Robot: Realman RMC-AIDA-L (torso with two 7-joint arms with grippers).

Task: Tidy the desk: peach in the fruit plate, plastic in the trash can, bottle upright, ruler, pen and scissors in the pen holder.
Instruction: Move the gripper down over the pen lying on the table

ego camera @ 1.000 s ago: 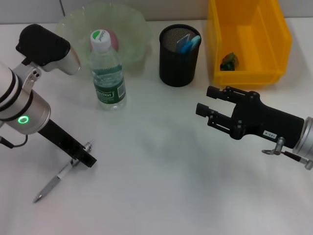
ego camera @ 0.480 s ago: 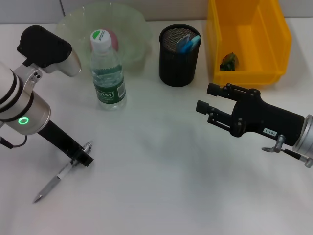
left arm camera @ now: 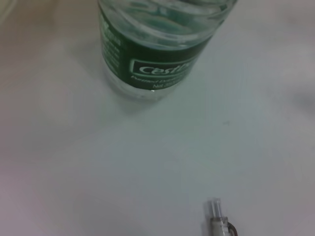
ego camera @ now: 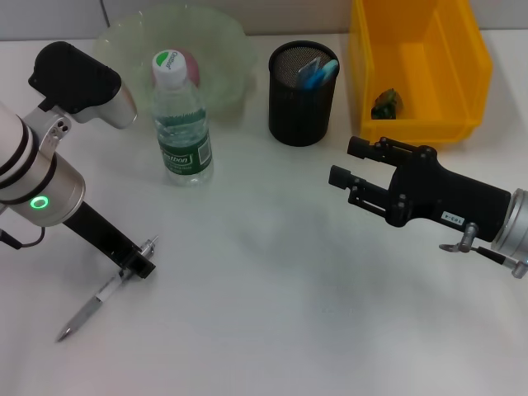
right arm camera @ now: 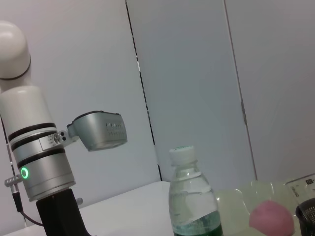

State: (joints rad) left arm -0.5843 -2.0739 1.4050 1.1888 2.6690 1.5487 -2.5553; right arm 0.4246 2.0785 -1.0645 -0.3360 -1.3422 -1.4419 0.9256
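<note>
Pen (ego camera: 106, 291) lies on the white desk (ego camera: 272, 313) near the robot's left side, its clip end under the left gripper (ego camera: 142, 262), which reaches down to it. Whether those fingers have closed on the pen cannot be told. The right gripper (ego camera: 346, 163) hovers with its jaws apart, empty, in front of the yellow trash can (ego camera: 417, 74). The bottle (ego camera: 181, 115) stands upright, the peach (ego camera: 191, 62) sits in the fruit plate (ego camera: 219, 41), and the black mesh pen holder (ego camera: 303, 82) already holds blue items. A good pick probably means gripping the pen squarely across its barrel, lifting straight up, then tilting it near vertical before lowering into the holder, clear of the bottle.
</note>
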